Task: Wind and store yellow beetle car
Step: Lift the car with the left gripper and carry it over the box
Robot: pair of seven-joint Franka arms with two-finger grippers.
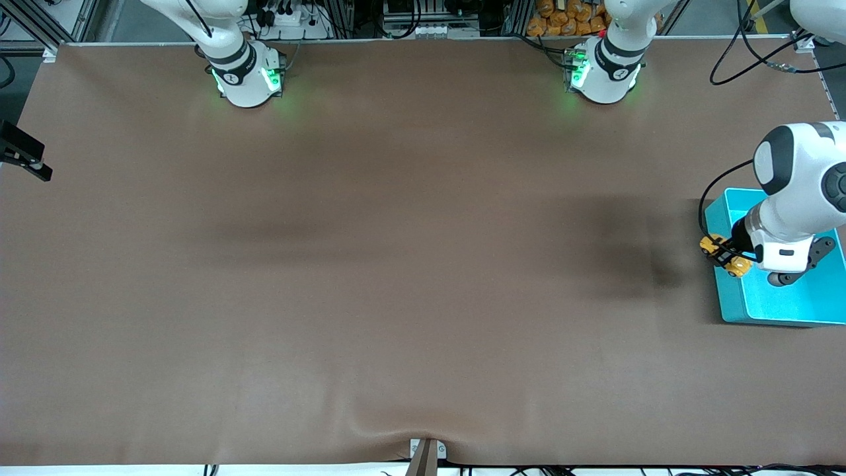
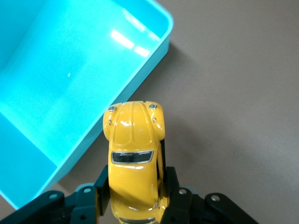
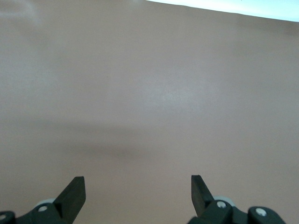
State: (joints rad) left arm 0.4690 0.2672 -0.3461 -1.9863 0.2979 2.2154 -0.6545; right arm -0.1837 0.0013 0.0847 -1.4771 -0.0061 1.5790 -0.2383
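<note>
Brown desk [image 1: 396, 264] fills the front view, bare mat from the robot bases down to the front edge, with a slight wrinkle in the mat at the middle of that front edge. Wide open room across the whole middle and the right arm's end; only soft shadows there.

Turquoise bin [image 1: 780, 307] sits at the left arm's end of the desk, close to the desk's edge there; nothing seen lying inside it. Its rounded rim and one corner show in the left wrist view [image 2: 140, 79]. No label or writing readable on bin, car or arms.

Left arm reaches out over the bin. Left claw [image 1: 726, 256] hangs over the bin's rim on the side toward the desk middle — pinching the yellow beetle car [image 1: 724, 256] by its flanks. In the left wrist view the yellow beetle car [image 2: 134, 158] sits between the black fingers [image 2: 175, 193], nose pointing away from the claw, roof and dark windscreen facing the camera, straddling the rim line: part over bin, part over bare desk. Car is in the air, not in the bin.

Right claw [image 3: 138, 191] — fingers spread wide, holding nothing, over bare brown desk. Right arm waits.
</note>
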